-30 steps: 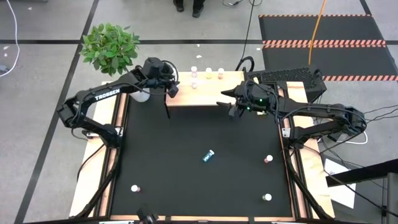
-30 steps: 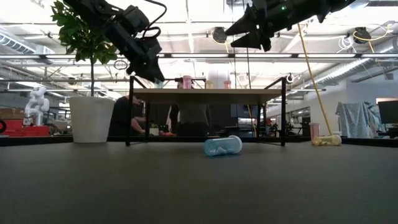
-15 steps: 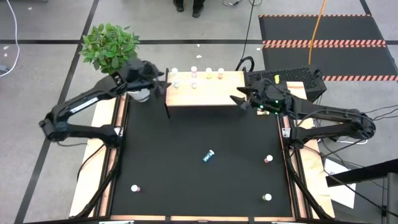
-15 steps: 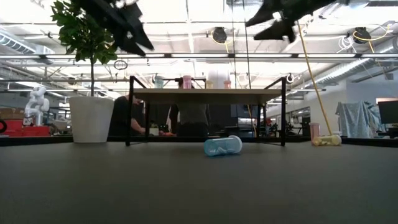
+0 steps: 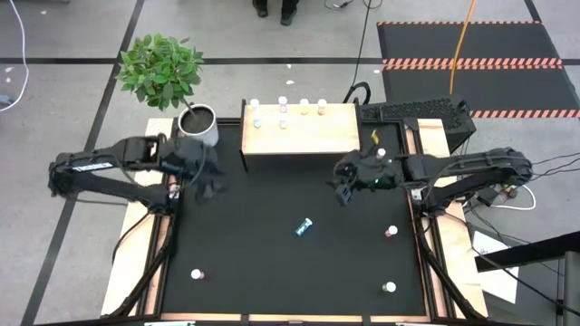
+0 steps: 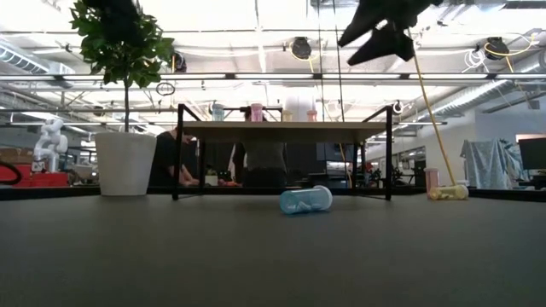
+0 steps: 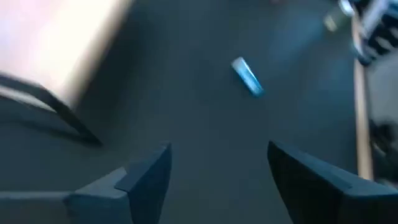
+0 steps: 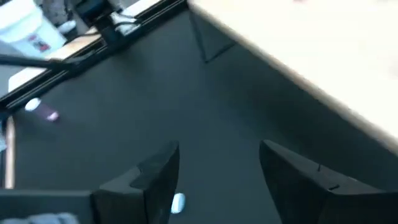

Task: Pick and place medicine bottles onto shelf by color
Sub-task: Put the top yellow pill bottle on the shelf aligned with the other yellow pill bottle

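Teal bottle lay on its side mid-desk, at about six o'clock from the shelf. Both end effectors, left and right, hung open and empty. Best approach: descend squarely, fingers straddling its body.

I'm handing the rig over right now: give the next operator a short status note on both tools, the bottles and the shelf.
Left tool: open, empty, over the black mat near the white plant pot.
Right tool: open, empty, over the mat right of the light wooden shelf.
Done: several small white-capped bottles stand along the shelf's far edge.
Left: teal-blue bottle lying mid-mat, pink bottle at right, two white-capped bottles along the near edge.
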